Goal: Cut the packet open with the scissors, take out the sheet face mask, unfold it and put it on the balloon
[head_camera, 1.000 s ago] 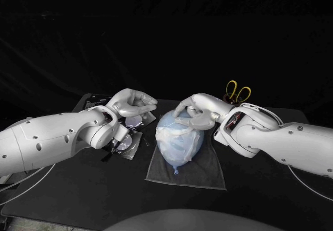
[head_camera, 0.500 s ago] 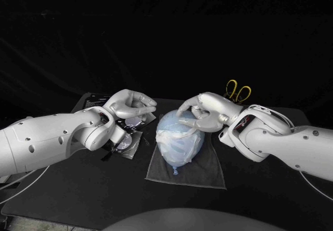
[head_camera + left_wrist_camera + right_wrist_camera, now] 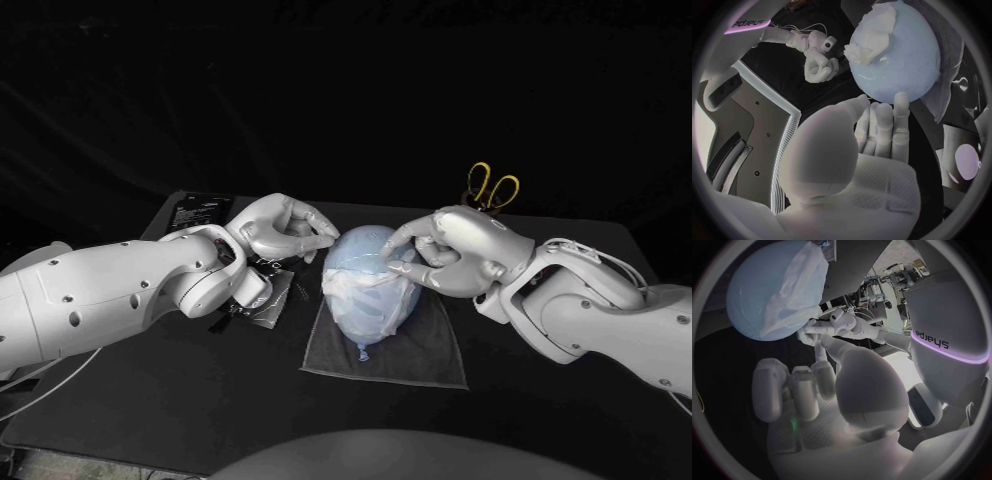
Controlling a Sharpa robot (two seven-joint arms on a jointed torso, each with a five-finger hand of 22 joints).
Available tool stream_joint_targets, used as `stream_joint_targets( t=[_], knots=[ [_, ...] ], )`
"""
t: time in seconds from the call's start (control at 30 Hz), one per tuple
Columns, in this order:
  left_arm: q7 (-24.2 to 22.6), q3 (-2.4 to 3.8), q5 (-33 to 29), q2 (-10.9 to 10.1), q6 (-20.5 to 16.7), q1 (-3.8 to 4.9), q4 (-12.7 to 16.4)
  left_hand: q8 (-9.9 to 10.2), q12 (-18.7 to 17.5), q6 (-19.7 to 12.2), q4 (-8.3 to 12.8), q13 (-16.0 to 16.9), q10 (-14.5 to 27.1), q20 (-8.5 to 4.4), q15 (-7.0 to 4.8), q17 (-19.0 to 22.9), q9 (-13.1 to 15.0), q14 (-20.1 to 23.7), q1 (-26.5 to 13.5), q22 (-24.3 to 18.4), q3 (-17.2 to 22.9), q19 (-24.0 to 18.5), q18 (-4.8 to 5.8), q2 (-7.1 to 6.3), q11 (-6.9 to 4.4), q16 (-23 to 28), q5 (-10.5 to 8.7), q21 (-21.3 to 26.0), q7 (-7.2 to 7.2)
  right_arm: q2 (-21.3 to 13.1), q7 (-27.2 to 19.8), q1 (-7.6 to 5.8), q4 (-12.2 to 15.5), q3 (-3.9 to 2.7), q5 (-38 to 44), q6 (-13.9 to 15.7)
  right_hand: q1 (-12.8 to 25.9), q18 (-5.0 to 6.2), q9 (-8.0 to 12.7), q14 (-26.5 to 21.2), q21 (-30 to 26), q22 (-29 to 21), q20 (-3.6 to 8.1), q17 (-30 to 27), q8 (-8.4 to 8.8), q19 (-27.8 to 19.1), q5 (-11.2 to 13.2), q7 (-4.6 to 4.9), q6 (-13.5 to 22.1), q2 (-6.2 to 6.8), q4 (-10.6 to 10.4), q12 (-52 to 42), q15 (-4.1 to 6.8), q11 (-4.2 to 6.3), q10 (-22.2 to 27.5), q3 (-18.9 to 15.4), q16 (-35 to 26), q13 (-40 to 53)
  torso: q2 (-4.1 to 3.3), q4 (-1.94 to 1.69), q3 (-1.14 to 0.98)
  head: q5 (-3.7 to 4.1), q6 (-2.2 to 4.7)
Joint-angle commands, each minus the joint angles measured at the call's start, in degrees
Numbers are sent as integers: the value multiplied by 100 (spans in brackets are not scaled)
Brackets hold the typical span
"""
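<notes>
Balloon point(image 3: 387, 300) lies on a grey cloth point(image 3: 418, 355) at mid tabletop point(image 3: 173, 390), knot end toward the robot. The sheet mask point(image 3: 351, 283) is draped over it, wrinkled and bunched across the middle.

Left hand point(image 3: 283, 228) holds nothing. In the left wrist view we see its fingers point(image 3: 879, 125) straight, tips at the balloon's edge; we cannot tell whether they touch.

Right hand point(image 3: 450, 250) sits at the balloon's far right side, most fingers curled in and one fingertip at the mask's edge. We cannot tell whether it pinches the mask.

The cut packet point(image 3: 264, 297) lies under the left arm. The yellow-handled scissors point(image 3: 493, 188) stand upright behind the right hand.
</notes>
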State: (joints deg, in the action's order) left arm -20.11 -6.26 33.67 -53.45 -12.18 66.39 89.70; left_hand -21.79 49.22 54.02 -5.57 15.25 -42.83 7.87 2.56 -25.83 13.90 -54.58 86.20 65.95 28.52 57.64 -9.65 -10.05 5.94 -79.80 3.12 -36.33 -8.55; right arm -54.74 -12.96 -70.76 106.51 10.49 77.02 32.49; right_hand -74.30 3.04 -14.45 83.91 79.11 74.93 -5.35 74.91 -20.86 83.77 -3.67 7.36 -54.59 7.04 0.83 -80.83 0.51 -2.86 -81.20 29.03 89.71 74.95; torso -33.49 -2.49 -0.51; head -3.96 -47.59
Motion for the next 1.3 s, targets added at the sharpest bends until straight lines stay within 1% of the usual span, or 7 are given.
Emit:
stream_joint_targets(
  t=[0.03,0.13,0.3,0.43,0.63,1.0,1.3],
  knots=[
    [-112,3,338,44,135,-9,-1,46,5,-65,-58,-10,-27,-16,-10,2,-14,-32,-102,5,-37,-10,-78,-45,10,-28,-29,-18,0,-87,-332,88,74,4,626,327,-91,-89,-11,609,44,1226,36,1509,-35,244,-38,2,-64,34,79,-4,54,10,-47,15,29,484,-2,6,-7,7,-12],
    [-95,3,423,76,128,-17,-8,74,11,-78,-84,-9,-13,-7,-2,-1,-19,-39,-176,-3,-73,-18,-77,-87,17,-38,-29,-3,0,-154,-369,170,112,15,904,369,-143,-94,-24,609,67,1232,45,1509,-64,250,-24,-23,-139,71,138,-23,67,28,-72,30,29,507,-7,5,-9,7,-34],
    [-59,2,485,134,142,-24,-39,88,24,-52,-114,-7,-10,-1,-2,1,-18,-41,-198,-12,-32,-21,-80,-1,13,-48,-28,11,10,-164,-280,289,130,24,1280,477,-157,-97,-35,609,89,1237,60,1509,-88,256,-2,-56,-213,104,167,-70,87,55,-125,31,29,563,-14,5,-4,17,-49],
    [-16,2,505,181,141,-28,-82,126,38,-69,-174,-4,-9,3,-2,-10,-30,-54,-253,-23,-3,-18,-82,83,8,-61,-27,25,2,-122,-87,347,112,27,1541,563,-116,-99,-30,609,99,1239,70,1509,-78,259,22,-65,-222,135,152,-77,99,64,-140,9,29,573,-9,-12,2,38,-61],
    [-9,2,515,228,97,-30,-126,172,52,-106,-172,-2,-9,1,-10,-13,-48,-60,-236,-30,39,-10,-86,126,-2,-70,-27,33,-11,-26,234,382,47,28,1807,604,-77,-93,-21,609,71,1231,79,1509,-57,248,51,-71,-215,175,139,-76,107,71,-146,-16,29,574,-9,-23,10,65,-69],
    [138,2,466,330,92,-33,-255,262,65,-181,-169,-3,-3,-7,-13,-14,-82,-72,-227,-33,100,10,-86,164,3,-83,-27,34,-56,276,901,435,-169,28,2165,777,-53,-89,3,609,47,1224,87,1509,-1,239,63,-59,-162,170,117,-69,110,67,-149,-12,29,572,-13,-10,3,61,-90],
    [230,0,394,374,95,-37,-301,292,69,-205,-164,-3,6,-8,-10,-20,-94,-79,-220,-34,122,17,-85,177,7,-88,-27,33,-69,469,1112,452,-306,27,2261,678,-37,-82,7,609,13,1214,87,1509,10,226,65,-54,-157,160,100,-53,107,62,-137,-11,29,557,-5,-13,3,62,-108]
  ],
)
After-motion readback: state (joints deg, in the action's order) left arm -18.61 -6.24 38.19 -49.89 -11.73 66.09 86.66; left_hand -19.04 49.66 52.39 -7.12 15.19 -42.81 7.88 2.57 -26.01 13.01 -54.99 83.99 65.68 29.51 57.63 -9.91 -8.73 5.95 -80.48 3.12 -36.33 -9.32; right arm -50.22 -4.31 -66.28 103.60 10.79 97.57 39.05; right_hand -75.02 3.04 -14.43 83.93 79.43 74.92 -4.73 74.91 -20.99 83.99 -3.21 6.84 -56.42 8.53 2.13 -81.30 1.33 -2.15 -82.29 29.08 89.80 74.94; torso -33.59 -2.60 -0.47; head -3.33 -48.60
